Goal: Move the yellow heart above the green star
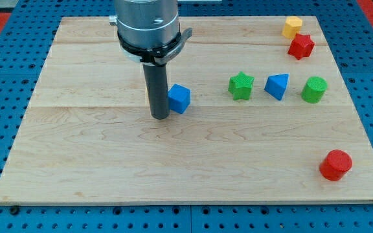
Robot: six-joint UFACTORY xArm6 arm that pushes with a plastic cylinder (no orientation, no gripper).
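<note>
The yellow hexagon (pixel 293 26) lies near the view's top right corner of the wooden board, touching the red star (pixel 301 46) just below it. The green star (pixel 241 85) lies right of the board's middle. My tip (pixel 160 116) rests on the board at the middle left, touching the left side of a blue cube (pixel 179 98). The tip is far to the left of both the green star and the yellow hexagon.
A blue triangular block (pixel 277 85) lies right of the green star, and a green cylinder (pixel 314 89) lies right of that. A red cylinder (pixel 335 164) sits at the lower right. The board's edge (pixel 193 202) borders a blue pegboard.
</note>
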